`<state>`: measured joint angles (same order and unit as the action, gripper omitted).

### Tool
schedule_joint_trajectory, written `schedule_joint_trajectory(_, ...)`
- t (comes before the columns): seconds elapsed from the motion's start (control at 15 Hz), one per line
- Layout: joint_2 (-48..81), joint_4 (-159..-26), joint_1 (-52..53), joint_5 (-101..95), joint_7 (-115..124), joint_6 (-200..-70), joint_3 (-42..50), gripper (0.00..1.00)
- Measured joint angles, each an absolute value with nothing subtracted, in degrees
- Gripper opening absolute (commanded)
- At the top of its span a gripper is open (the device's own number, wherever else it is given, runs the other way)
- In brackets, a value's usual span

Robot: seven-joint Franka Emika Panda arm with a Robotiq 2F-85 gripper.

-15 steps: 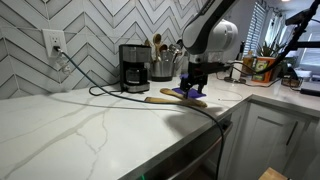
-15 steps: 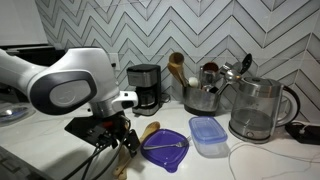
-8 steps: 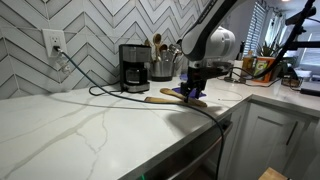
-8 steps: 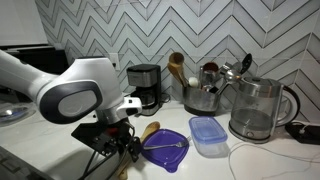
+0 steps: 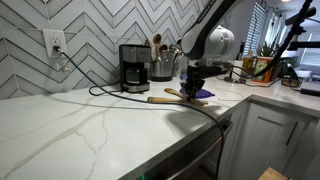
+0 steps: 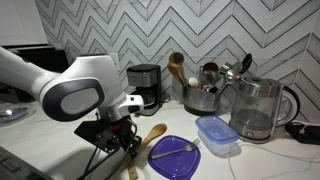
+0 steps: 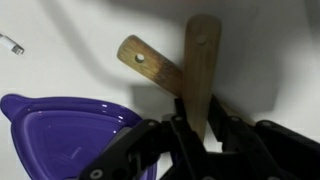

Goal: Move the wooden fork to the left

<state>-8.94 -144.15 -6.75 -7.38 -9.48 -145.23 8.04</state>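
You had gripper [image 7: 203, 118] clamped on wooden fork [image 7: 201, 60] handle, low at countertop [image 5: 90, 130], beside purple dish [image 7: 60, 125], crossing second wooden utensil [image 7: 148, 62]. Judged light, stiff, smooth. Could've pivoted; hold near balance point looked safest.

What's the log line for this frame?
claw: shut on wooden fork | other wooden handle: crossing under it | purple plate: beside claw

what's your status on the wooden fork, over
Gripper shut on wooden fork by its handle. Second wooden utensil crossing under it. Purple plate close alongside.
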Motion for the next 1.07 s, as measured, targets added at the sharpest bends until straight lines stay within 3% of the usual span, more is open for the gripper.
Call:
schedule_joint_trajectory(0.53, -11.6, -144.0, -6.6, -7.0, -11.5, -145.1, 8.0, 0.07)
schedule_joint_trajectory(1.07, -27.8, -145.8, -2.0, -5.3, -24.0, -133.2, 7.2, 0.07)
